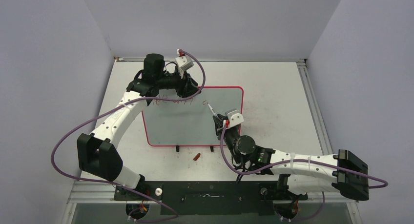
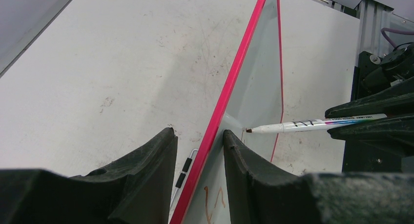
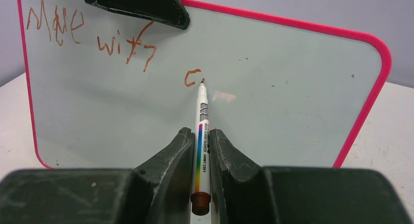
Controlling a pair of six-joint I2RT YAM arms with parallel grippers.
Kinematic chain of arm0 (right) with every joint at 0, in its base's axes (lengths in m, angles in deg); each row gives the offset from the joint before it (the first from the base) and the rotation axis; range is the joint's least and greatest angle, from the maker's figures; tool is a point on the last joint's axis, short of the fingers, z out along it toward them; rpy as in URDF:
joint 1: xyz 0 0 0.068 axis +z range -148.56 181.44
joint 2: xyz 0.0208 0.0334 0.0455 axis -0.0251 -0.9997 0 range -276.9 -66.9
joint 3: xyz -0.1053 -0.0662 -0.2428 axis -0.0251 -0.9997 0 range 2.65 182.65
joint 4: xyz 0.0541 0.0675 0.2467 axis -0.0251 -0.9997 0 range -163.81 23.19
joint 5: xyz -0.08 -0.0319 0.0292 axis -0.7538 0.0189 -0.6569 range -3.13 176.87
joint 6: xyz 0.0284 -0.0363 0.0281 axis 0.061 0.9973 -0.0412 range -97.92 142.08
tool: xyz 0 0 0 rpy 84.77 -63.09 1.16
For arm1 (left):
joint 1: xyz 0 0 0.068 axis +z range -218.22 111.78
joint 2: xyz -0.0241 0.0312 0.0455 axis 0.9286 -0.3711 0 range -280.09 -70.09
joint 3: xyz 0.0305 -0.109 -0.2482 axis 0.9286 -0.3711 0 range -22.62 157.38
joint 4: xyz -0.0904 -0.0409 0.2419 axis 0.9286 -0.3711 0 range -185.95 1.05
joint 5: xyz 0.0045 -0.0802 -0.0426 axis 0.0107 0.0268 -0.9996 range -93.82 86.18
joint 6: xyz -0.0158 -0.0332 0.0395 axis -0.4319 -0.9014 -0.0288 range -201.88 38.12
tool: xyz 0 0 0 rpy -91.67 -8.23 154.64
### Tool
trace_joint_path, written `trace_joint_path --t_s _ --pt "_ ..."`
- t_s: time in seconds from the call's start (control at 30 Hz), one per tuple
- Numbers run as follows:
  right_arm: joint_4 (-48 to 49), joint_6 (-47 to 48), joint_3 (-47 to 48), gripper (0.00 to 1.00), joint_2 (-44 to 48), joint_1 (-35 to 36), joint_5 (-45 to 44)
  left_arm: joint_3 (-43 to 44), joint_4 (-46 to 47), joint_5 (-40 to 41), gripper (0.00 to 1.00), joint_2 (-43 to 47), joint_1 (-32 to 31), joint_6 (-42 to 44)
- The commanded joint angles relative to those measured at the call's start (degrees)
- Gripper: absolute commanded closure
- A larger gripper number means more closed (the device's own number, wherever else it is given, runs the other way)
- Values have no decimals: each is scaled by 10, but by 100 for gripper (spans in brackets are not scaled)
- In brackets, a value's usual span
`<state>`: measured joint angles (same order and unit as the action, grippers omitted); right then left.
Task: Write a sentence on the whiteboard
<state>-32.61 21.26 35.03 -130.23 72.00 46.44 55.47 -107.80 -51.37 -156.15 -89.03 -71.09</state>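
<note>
Whiteboard [image 1: 195, 124]: stood on its two black feet [image 1: 177, 148] about mid-table, pink rim all round, writing face turned toward the right arm.
Left gripper [image 2: 197, 136]: closed over the board's top edge, one finger on each side of the pink rim, right above the word "with".
Right gripper [image 3: 200, 136]: pinched tight on the marker [image 3: 201, 121], barrel poking out forward between the two fingers.
Marker: white barrel with a rainbow stripe, brown butt end toward the wrist camera, tip sat right on the board just beside the "c".
Sentence [image 3: 110, 44]: read "Made with c", wobbly red-brown letters, ran from the board's top left corner along the top, with the "c" dropped a bit lower than the rest.
Table [image 1: 278, 97]: pale and kinda scuffed up.
Small red-brown bit [image 1: 196, 157]: lay on the table just in front of the feet, well apart from both grippers. Too tiny to tell what it was.
</note>
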Motion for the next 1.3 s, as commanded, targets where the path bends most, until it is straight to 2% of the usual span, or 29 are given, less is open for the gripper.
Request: trace_joint_path --t_s 0.0,0.27,0.63,1.27 --pt "21 4 22 95 -11 0 -5 -12 -57 -23 100 -2 -12 -14" --pt "-11 -3 19 95 -11 1 0 -12 -57 -22 100 0 -12 -14" --pt "-40 -15 11 95 11 2 -34 -12 -59 -19 100 1 -12 -12" --pt "29 39 29 95 -11 2 -26 -12 -59 -21 100 -3 -14 -12"
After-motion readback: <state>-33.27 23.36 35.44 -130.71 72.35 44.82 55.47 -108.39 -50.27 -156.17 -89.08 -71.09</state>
